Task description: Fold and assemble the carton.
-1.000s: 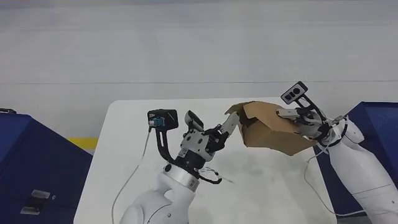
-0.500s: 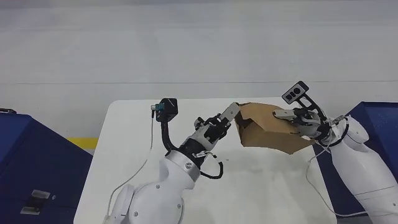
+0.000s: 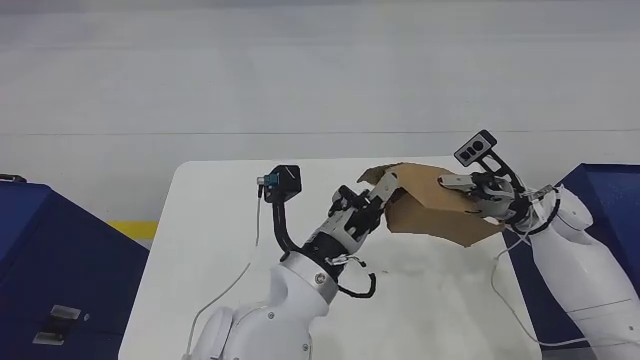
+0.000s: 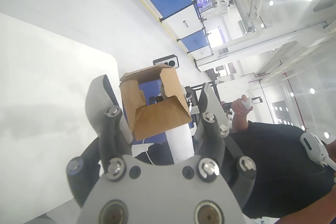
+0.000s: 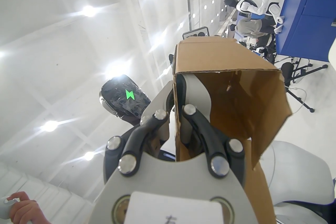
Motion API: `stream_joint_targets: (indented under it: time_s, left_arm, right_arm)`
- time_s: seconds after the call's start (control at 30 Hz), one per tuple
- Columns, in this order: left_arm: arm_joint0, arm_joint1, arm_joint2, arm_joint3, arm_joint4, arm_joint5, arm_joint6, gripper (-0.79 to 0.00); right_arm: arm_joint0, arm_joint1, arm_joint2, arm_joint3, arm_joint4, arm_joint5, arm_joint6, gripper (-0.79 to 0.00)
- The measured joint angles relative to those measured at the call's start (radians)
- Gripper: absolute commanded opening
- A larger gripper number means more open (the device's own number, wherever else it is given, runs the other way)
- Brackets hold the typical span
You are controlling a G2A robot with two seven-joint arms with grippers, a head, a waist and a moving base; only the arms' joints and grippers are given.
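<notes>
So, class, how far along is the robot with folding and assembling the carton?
Done: the carton forms a squared tube. In hand: the right gripper is shut on one wall, and the open left gripper faces the other end. Left: that end's flaps are not closed, and you can see right through the carton, so both ends need folding shut.

Bright ceiling lights point(image 5: 89, 11), strong glare

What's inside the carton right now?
One finger of the right gripper sits inside the carton, pinching a wall against the outer finger. The rest of the interior in view is bare cardboard. An end flap folded inward hides part of the inside.
</notes>
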Motion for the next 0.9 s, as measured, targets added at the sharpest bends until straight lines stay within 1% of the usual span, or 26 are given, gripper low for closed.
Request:
stream_joint_targets:
  time_s: [0.07,0.17,0.23,0.33,0.4,0.43,0.53,0.6,0.67,0.7,0.77,0.83,0.9]
  left_arm:
    - [0.000,0.001,0.000,0.000,0.007,-0.003,-0.003,-0.259]
    - [0.003,0.003,0.001,0.000,0.019,-0.006,-0.013,-0.342]
    - [0.006,0.005,0.000,0.000,0.037,-0.015,-0.009,-0.323]
    - [0.021,0.008,0.000,0.000,0.060,-0.033,0.012,-0.323]
    - [0.031,0.010,0.000,0.000,0.077,-0.050,0.028,-0.351]
    - [0.035,0.010,-0.001,0.000,0.081,-0.058,0.035,-0.332]
    - [0.047,0.011,-0.005,0.000,0.099,-0.081,0.063,-0.342]
    - [0.062,0.013,-0.001,0.006,0.108,-0.110,0.080,-0.299]
    - [0.077,0.014,0.006,0.016,0.122,-0.137,0.108,-0.286]
    - [0.085,0.014,0.013,0.025,0.128,-0.151,0.127,-0.308]
    - [0.090,0.012,0.023,0.039,0.139,-0.163,0.155,-0.311]
    - [0.084,0.010,0.037,0.057,0.140,-0.179,0.173,-0.372]
    - [0.072,0.008,0.054,0.078,0.149,-0.187,0.194,-0.366]
  right_arm:
    - [0.000,-0.002,0.001,-0.001,-0.007,-0.001,-0.001,-0.785]
    - [0.001,-0.004,0.005,-0.003,-0.020,-0.003,-0.004,-0.785]
    - [0.003,-0.006,0.010,-0.006,-0.021,-0.004,-0.006,-0.785]
    - [0.001,-0.008,0.018,-0.010,-0.019,-0.012,-0.007,-0.785]
    - [-0.003,-0.010,0.024,-0.013,-0.020,-0.023,-0.009,-0.785]
    - [-0.005,-0.011,0.025,-0.016,-0.020,-0.028,-0.010,-0.785]
    - [-0.012,-0.015,0.030,-0.023,-0.016,-0.049,-0.010,-0.785]
    - [-0.017,-0.018,0.035,-0.027,-0.015,-0.068,-0.016,-0.785]
    - [-0.022,-0.020,0.040,-0.030,-0.016,-0.089,-0.025,-0.785]
    - [-0.025,-0.022,0.044,-0.034,-0.020,-0.103,-0.030,-0.785]
    - [-0.030,-0.024,0.050,-0.039,-0.027,-0.124,-0.038,-0.785]
    - [-0.037,-0.026,0.056,-0.048,-0.036,-0.141,-0.046,-0.785]
    - [-0.044,-0.028,0.058,-0.058,-0.051,-0.151,-0.050,-0.785]
